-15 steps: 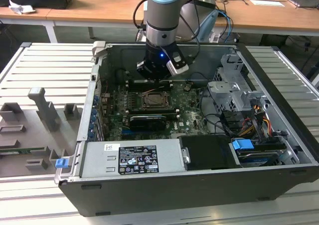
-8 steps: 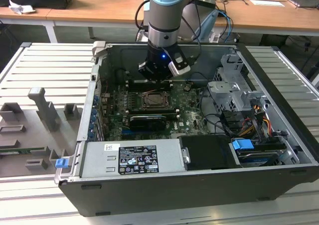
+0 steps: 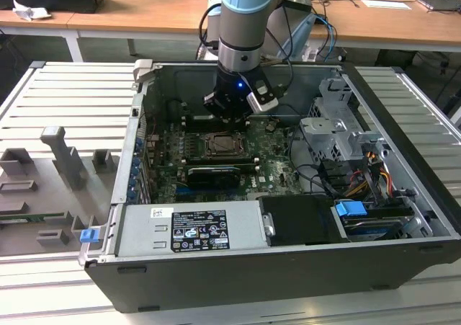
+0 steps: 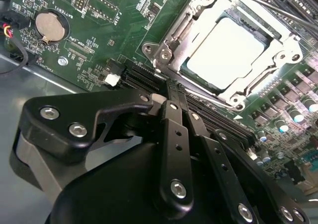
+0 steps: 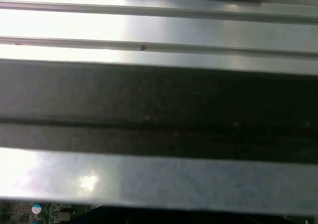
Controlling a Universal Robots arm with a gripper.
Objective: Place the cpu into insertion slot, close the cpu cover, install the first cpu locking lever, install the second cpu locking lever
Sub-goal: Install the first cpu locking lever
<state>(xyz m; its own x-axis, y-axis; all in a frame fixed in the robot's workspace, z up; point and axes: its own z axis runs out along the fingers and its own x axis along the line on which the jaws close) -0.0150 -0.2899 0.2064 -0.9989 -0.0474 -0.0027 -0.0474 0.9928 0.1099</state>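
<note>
In the exterior view the arm reaches down into the open computer case (image 3: 403,217), and its pincer (image 3: 229,114) hangs just above the green motherboard (image 3: 277,168), near the rear edge of the insertion slot (image 3: 220,146). The arm's wrist blocks the fingertips there.

In the second wrist view the pincer (image 4: 171,92) has its two black fingers (image 4: 175,134) pressed together with nothing between them, their tips just short of the socket's near edge. Beyond them the cpu (image 4: 226,52) lies flat in the insertion slot, its pale face washed out by glare. The cpu cover (image 4: 248,92), a silvery frame, sits down around the chip; whether either locking lever is latched is hard to make out. A round coin battery (image 4: 49,26) sits on the board well apart from the socket.

The first wrist view shows blurred grey ribbed metal (image 5: 159,25), with a sliver of green board (image 5: 30,213) at one corner.
</note>
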